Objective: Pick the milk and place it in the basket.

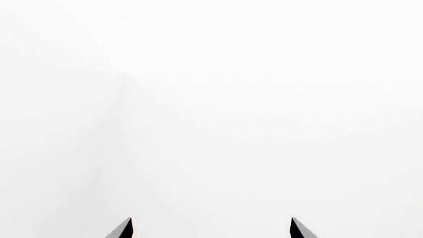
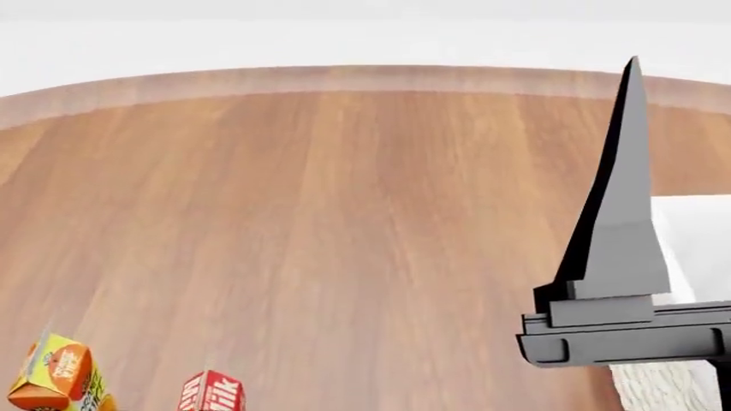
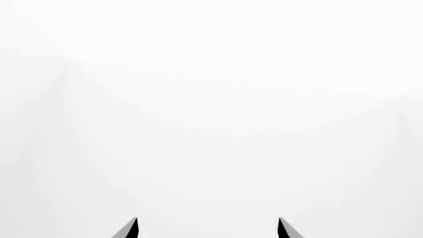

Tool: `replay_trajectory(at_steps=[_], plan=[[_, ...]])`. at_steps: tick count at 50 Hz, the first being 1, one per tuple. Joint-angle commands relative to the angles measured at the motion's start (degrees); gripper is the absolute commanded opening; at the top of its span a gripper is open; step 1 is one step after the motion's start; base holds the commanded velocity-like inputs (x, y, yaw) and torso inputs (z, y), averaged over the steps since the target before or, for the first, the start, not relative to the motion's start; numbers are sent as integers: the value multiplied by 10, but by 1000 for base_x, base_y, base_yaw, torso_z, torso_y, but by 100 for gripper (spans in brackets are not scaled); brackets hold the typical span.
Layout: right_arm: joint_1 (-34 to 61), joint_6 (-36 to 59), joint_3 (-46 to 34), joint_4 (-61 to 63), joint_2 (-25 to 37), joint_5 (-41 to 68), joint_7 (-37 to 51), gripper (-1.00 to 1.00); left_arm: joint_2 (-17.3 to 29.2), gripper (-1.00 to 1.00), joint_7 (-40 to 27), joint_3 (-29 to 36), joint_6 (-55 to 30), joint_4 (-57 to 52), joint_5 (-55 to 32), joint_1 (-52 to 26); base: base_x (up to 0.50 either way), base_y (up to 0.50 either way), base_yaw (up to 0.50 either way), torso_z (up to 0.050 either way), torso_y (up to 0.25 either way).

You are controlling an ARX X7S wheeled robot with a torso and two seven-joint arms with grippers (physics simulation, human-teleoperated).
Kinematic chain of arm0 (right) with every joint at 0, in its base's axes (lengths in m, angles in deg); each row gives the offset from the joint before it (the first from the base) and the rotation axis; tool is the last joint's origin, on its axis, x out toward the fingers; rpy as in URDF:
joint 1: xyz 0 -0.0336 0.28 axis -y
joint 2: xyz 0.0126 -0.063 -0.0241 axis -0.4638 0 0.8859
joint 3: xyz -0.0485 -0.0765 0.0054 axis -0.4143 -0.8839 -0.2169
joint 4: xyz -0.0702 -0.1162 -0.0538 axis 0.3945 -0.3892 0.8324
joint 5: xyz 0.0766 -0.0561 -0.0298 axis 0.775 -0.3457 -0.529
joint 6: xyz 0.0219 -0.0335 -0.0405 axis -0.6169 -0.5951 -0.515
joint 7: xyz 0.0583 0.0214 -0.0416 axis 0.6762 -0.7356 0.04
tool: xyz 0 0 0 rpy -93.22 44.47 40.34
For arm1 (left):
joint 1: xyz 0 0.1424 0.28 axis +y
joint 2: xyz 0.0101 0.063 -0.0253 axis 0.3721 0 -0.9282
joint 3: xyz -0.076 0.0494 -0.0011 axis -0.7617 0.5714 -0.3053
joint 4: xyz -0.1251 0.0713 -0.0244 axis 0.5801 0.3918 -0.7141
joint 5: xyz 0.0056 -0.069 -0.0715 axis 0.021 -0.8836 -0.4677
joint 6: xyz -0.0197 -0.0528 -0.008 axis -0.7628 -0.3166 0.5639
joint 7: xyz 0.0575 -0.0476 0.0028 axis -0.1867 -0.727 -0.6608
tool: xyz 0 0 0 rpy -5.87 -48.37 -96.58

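The milk (image 2: 211, 394), a small carton with a red top and white lettering, stands at the near edge of the wooden table; only its top shows in the head view. The basket (image 2: 689, 235) is at the right, its white cloth liner and some wicker partly hidden by my right arm. One grey finger (image 2: 622, 214) of my right gripper points upward in front of the basket, far from the milk. In the right wrist view my right gripper (image 3: 208, 229) is open and empty, facing blank white. My left gripper (image 1: 211, 229) is open and empty, also facing white, and is out of the head view.
An orange-yellow juice carton (image 2: 55, 375) stands left of the milk at the near edge. The round wooden table (image 2: 342, 214) stretches to a pale rim at the far side, with white background beyond.
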Motion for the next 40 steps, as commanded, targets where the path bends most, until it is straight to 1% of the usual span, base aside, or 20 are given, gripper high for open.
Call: replay_trajectory(at_steps=[1,16,32,35,40], plan=[[-2,-4,11,2,-8,-8,-11,100,-6,100,9,-7,-6,-3,14,1,500,0,0,0,10],[-1,-3,5,-1,0,-5,-3,100,2,100,1,-6,-3,-3,8,0,500,0,0,0,1],[4,-7,-11,-7,2,-17,-11,100,7,100,-4,-2,3,1,6,-1,0,0,0,0,1],[18,-2,-27,-19,4,-12,-22,100,8,100,-4,-1,5,1,6,1,0,0,0,0,0],[38,-10,-42,-61,-1,32,-62,100,10,100,-5,0,7,2,7,3,0,0,0,0,0]])
